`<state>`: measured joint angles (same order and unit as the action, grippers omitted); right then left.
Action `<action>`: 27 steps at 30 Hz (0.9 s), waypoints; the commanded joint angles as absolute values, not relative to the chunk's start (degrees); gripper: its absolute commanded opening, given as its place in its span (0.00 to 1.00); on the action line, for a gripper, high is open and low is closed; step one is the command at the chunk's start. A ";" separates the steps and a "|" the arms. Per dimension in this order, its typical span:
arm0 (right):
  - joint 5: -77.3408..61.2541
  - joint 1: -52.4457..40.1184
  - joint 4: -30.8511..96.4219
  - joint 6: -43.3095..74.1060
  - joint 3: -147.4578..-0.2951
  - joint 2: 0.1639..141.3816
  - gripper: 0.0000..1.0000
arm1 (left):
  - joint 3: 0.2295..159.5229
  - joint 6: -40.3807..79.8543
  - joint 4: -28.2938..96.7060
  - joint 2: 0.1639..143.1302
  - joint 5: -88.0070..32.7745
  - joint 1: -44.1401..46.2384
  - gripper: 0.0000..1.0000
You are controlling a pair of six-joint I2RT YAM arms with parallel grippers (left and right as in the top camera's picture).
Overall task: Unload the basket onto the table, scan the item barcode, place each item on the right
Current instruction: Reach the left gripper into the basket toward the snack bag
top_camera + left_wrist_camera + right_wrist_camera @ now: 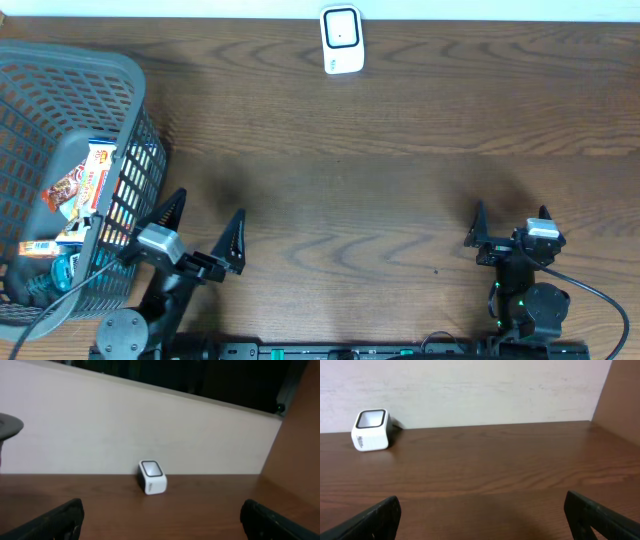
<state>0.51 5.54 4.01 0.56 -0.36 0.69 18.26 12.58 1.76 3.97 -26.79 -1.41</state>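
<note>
Left gripper (210,205): lower left of the overhead frame, fingers spread wide and holding nothing; in its own wrist view only the two dark fingertips show, at the bottom corners.
Right gripper (510,210): lower right of the overhead frame, fingers likewise spread and holding nothing.
Direction to item: the snack packet (97,175) lies left of the left gripper and slightly above it in the overhead frame, on the far side of the basket wall.
Nearer arm: the left one, whose body is just beside the basket; the right arm is well apart from it, so the pick looks like the left arm's job.
Item axis: the packet's long side runs roughly top to bottom of the frame, close against the basket's right wall; a barcode cannot be made out.
Container: grey mesh basket (138,80), at the left edge of the overhead frame.
Contents: the orange-and-white snack packet, a red-brown packet (60,192) beside it, and a blue item (60,270) lower down, all loosely piled.
Scanner (341,40): white, top centre of the overhead frame at the back edge of the wooden table (330,190), well apart from both grippers; it shows in both wrist views (151,477) (370,430).
Task state: judged not yet begun, since no item is out of the basket.
</note>
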 commanded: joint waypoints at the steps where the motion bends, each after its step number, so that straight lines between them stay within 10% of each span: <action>1: 1.15 5.15 4.19 -0.32 -0.32 0.38 0.99 | 24.84 18.35 4.36 8.47 -27.90 -1.58 1.00; 17: 1.15 5.15 4.19 -0.32 -0.32 0.38 0.99 | 63.96 18.35 40.47 35.88 -34.98 -1.58 1.00; 27: 1.15 5.15 4.19 -0.32 -0.32 0.38 0.99 | 66.35 23.00 39.88 38.74 -28.27 -1.61 0.98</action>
<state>0.89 5.54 3.99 0.56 -0.36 0.69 63.59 19.53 40.03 37.43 -32.91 -1.41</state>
